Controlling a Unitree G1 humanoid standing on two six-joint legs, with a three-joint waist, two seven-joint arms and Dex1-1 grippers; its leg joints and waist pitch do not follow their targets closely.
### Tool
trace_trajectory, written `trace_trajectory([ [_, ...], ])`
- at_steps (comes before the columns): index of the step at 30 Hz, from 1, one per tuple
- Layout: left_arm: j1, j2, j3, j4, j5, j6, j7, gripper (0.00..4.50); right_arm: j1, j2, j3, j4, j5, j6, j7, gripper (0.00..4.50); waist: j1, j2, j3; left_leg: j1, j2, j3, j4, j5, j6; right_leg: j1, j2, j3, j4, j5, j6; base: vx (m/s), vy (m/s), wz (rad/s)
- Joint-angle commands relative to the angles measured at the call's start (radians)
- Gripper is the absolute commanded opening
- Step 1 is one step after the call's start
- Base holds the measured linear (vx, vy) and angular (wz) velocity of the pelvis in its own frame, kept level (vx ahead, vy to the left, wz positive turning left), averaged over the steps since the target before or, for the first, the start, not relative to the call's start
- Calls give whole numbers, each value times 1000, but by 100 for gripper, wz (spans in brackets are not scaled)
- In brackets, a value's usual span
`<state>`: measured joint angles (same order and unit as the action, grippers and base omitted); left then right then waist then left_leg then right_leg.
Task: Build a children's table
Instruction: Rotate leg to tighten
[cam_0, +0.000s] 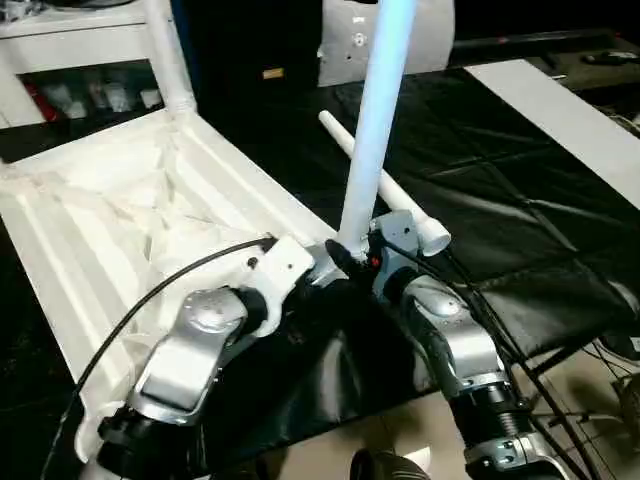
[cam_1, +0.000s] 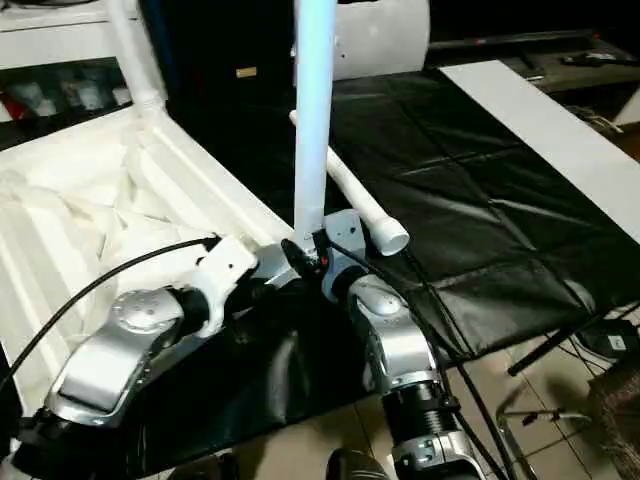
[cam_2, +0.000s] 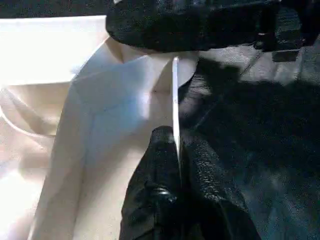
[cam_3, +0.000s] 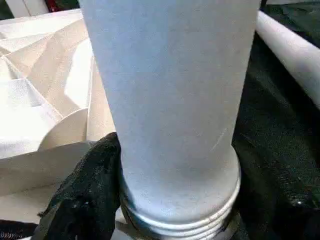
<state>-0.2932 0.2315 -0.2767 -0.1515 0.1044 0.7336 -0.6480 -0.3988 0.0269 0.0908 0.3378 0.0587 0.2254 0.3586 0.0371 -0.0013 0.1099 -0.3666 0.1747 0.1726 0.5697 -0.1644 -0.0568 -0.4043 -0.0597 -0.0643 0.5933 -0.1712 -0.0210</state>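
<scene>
The right pincer (cam_0: 352, 262) is loosening slightly around the base of an upright leg (cam_0: 375, 130), its black fingers (cam_3: 85, 190) on either side of the smooth white tube just above its threaded end. It appears to be keeping the leg vertical over the near corner socket of the tabletop (cam_0: 110, 220), probably so that the threads can engage squarely. The left pincer (cam_2: 176, 150) is pinching shut on the thin edge of that same corner, its textured black pads meeting on the white plastic rim; this grip is likely bracing the top so it cannot turn or slide while the leg is being seated.

The tabletop is lying upside down at the left, showing long parallel ribs and slanted stiffening webs in glossy white plastic. Another leg (cam_0: 168, 50) is already standing in the far corner socket. A loose leg (cam_0: 390, 185), a long tapered tube with an open round end, is lying on the black sheet (cam_0: 520, 210) just behind the right pincer. That sheet is creased and slightly shiny, covering the work area beneath the parts, and a white board (cam_0: 560, 110) is lying across it at the right
</scene>
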Motion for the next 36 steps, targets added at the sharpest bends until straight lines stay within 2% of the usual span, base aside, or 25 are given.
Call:
trace_trajectory([
  [1, -40, -30, -84, -17, -30, -23, -20, 0, 4, 54, 78, 34, 8, 10, 43, 346, 6, 7, -71, 4, 46, -19, -64, -240, 37, 45, -78, 55, -78, -283, -180, 0, 0, 0],
  [5, -45, 33, -65, -3, -27, -44, -78, 0, 17, 25, 63, 8, 6, -17, 65, 386, 7, 13, -69, 7, 48, -22, -66, -265, 28, 44, -78, 53, -80, -307, -181, 0, 0, 0],
  [7, -46, 64, -60, 7, -29, -65, -110, 0, 32, 5, 51, -21, 24, -17, 94, 399, 5, 8, -68, 6, 49, -21, -67, -279, 26, 44, -78, 54, -80, -310, -182, 0, 0, 0],
  [8, -46, 64, -60, 7, -29, -65, -110, 0, 32, 5, 51, -21, 24, -17, 94, 410, 7, 10, -68, 8, 48, -22, -67, -280, 27, 44, -79, 54, -81, -313, -181, 0, 0, 0],
  [9, -42, 111, -57, 26, -41, -114, -165, 0, 65, -41, 27, -64, 60, -39, 158, 422, 10, 13, -68, 7, 47, -23, -67, -280, 29, 45, -79, 54, -81, -311, -177, 0, 0, 0],
  [12, -38, 149, -59, 49, -52, -160, -210, 0, 88, -93, 19, -90, 87, -67, 228, 444, 20, 13, -69, 8, 50, -20, -66, -267, 40, 44, -78, 55, -80, -288, -180, 0, 0, 0],
  [17, -38, 239, -74, 98, -87, -289, -357, 0, 104, -221, 18, -123, 115, -111, 410, 448, 33, 14, -68, 14, 51, -20, -68, -299, 34, 42, -79, 55, -82, -332, -178, 0, 0, 0],
  [19, -43, 294, -91, 123, -98, -359, -443, 0, 104, -288, 36, -129, 114, -122, 509, 448, 39, 14, -68, 15, 52, -20, -67, -299, 37, 43, -80, 56, -82, -331, -181, 0, 0, 0],
  [20, -43, 294, -91, 123, -98, -359, -443, 0, 104, -288, 36, -129, 114, -122, 509, 448, 42, 13, -68, 14, 51, -20, -68, -293, 39, 44, -80, 56, -82, -328, -180, 0, 0, 0],
  [21, -45, 336, -98, 141, -119, -412, -528, 0, 97, -341, 56, -123, 119, -131, 586, 448, 46, 13, -68, 15, 53, -19, -67, -283, 43, 42, -81, 57, -79, -314, -190, 0, 0, 0],
  [23, -47, 351, -100, 150, -129, -432, -561, 0, 90, -359, 63, -116, 122, -133, 616, 448, 48, 12, -70, 14, 55, -18, -66, -267, 44, 44, -82, 58, -74, -289, -202, 0, 0, 0],
  [25, -55, 396, -118, 169, -142, -479, -651, 0, 62, -406, 102, -91, 123, -158, 727, 448, 51, 13, -73, 15, 53, -18, -65, -261, 51, 46, -81, 55, -72, -274, -209, 0, 0, 0],
  [30, -67, 414, -132, 198, -144, -522, -691, 0, 42, -426, 139, -82, 132, -165, 819, 448, 53, 10, -71, 13, 56, -18, -65, -261, 51, 48, -84, 54, -71, -295, -218, 0, 0, 0],
  [32, -74, 419, -137, 218, -149, -542, -713, 0, 37, -429, 156, -83, 138, -163, 856, 420, 53, 10, -71, 15, 57, -18, -65, -263, 48, 46, -84, 55, -72, -302, -218, 0, 0, 0],
  [33, -77, 421, -141, 229, -148, -556, -725, 0, 34, -429, 166, -84, 139, -162, 872, 420, 54, 6, -70, 13, 57, -18, -65, -258, 51, 46, -84, 55, -71, -303, -218, 0, 0, 0],
  [35, -82, 424, -145, 242, -147, -576, -737, 0, 30, -430, 175, -82, 143, -163, 887, 402, 55, 7, -71, 13, 58, -18, -65, -258, 52, 46, -85, 55, -72, -310, -216, 0, 0, 0],
  [36, -90, 431, -153, 257, -144, -600, -763, 0, 19, -429, 184, -72, 147, -168, 905, 394, 55, 3, -71, 13, 57, -18, -65, -253, 55, 47, -86, 55, -72, -315, -214, 0, 0, 0],
])
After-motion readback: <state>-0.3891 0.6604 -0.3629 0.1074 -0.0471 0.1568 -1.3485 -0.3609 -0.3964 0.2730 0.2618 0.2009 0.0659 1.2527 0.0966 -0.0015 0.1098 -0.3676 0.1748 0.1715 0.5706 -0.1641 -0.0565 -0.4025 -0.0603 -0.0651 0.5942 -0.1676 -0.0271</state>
